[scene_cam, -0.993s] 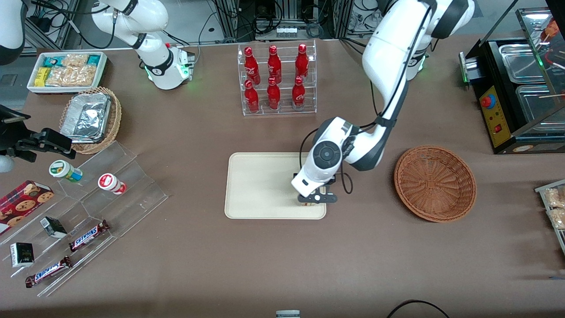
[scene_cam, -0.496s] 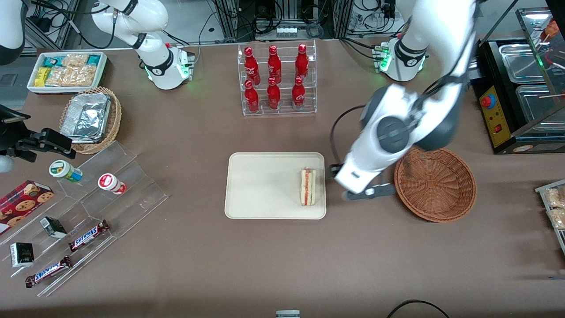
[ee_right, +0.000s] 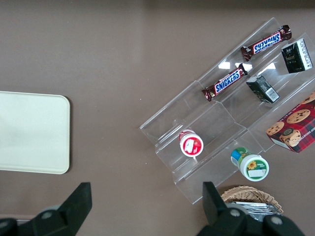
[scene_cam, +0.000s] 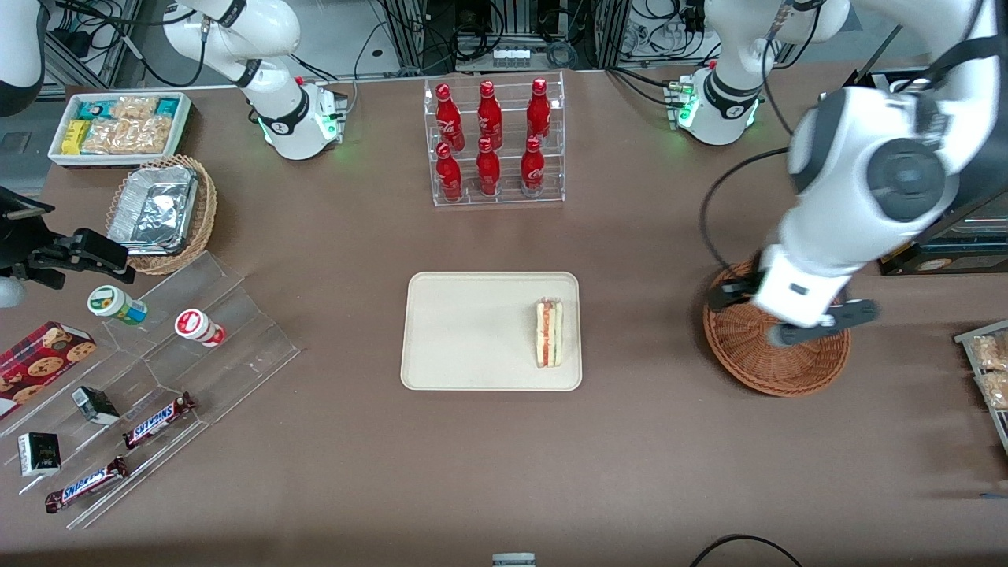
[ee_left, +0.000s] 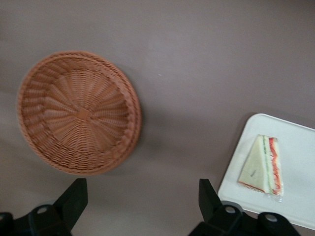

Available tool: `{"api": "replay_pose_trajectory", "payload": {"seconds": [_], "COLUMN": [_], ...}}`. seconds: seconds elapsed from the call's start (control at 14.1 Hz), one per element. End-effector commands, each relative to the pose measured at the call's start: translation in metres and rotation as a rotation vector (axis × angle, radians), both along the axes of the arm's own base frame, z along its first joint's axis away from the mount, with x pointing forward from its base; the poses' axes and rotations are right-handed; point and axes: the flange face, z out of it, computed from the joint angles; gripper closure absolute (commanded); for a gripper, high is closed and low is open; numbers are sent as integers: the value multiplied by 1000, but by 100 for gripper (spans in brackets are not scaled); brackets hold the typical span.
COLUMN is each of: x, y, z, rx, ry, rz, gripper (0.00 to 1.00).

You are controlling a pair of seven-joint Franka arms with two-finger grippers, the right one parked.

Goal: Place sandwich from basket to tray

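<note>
1. The small triangular wedge of white bread with red and green filling, the sandwich, lies with its filling stripes up on the cream rectangular plastic tray, close to the tray's short edge that faces the working arm's end of the table
2. The sandwich's long axis runs from near to far in the front view, parallel to that short edge, and it sits inside the low rim
3. The round reddish-brown woven wicker basket stands on the brown table well apart from the tray, toward the working arm's end; the wrist view shows the basket with nothing in it
4. The left arm's gripper hangs above the basket, its two black fingers spread wide with nothing between them
5. The relation that matters: the sandwich lies sideways from the gripper, toward the parked arm's end, with bare table between them, so the claw is clear of it
6. Judged from this, the placing looks done; any coming move only needs to carry the arm away without crossing the tray
</note>
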Motion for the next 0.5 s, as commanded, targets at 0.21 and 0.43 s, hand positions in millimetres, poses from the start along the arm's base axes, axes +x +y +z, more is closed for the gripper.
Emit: {"api": "replay_pose_trajectory", "payload": {"seconds": [0.21,0.43], "x": [-42,-64], "y": [44,75], "z": [59,96], "rx": [11,-2], "ry": [15,16], "rz": [-42,-138], "gripper": [0,0]}}
